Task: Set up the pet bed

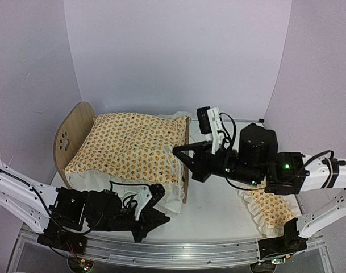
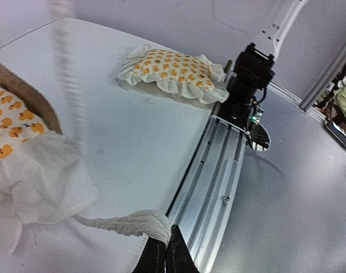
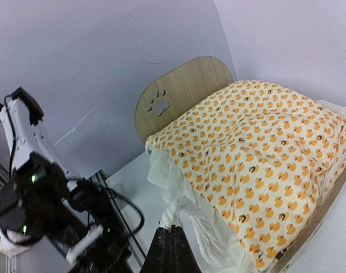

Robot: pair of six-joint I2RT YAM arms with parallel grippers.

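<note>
Looking down on a small light-wood pet bed with rounded end boards, standing left of centre in the top view on the white surface. Showing a paw-print cutout in the end board nearest the left edge. Draping over the bed and hiding its top – an orange-patterned quilt with a white ruffle, spilling past the bed's lower side. Gripping a white tie cord at lower centre with the black left claw, fingers pressed fully together on a twisted strip stretching from the quilt, just beside the metal rail. Reaching in from the right with the black right claw, sitting at the bed's right-hand end board, fingers likewise pressing tight together on a white tie cord. Lying well apart at lower right – a small matching ruffled pillow.
</note>
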